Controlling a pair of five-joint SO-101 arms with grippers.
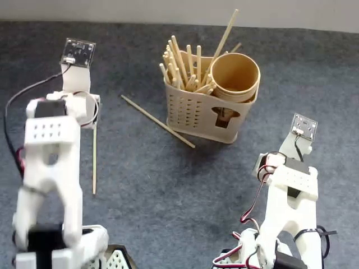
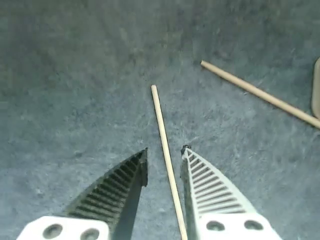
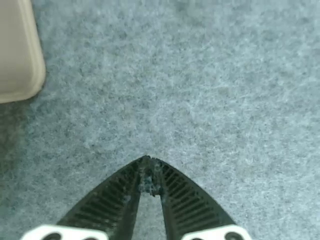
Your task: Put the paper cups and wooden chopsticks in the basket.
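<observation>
Presently the left gripper (image 2: 165, 150) straddles a loose chopstick (image 2: 160, 120) near one end, jaws partly open and empty; a pinch there could let the stick swing or slip. A second chopstick (image 1: 158, 121) lies at eight o'clock from the basket (image 1: 193, 115), which holds a sheaf of chopsticks (image 1: 178, 64) and stacked paper cups (image 1: 235, 75). At its four o'clock the right gripper (image 3: 149, 161) sits closed on nothing.

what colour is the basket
The basket is beige, with rows of small slots in its walls; the high view shows it best.

Grey carpeted tabletop (image 1: 140, 196), pale strip (image 1: 140, 8) behind
</observation>
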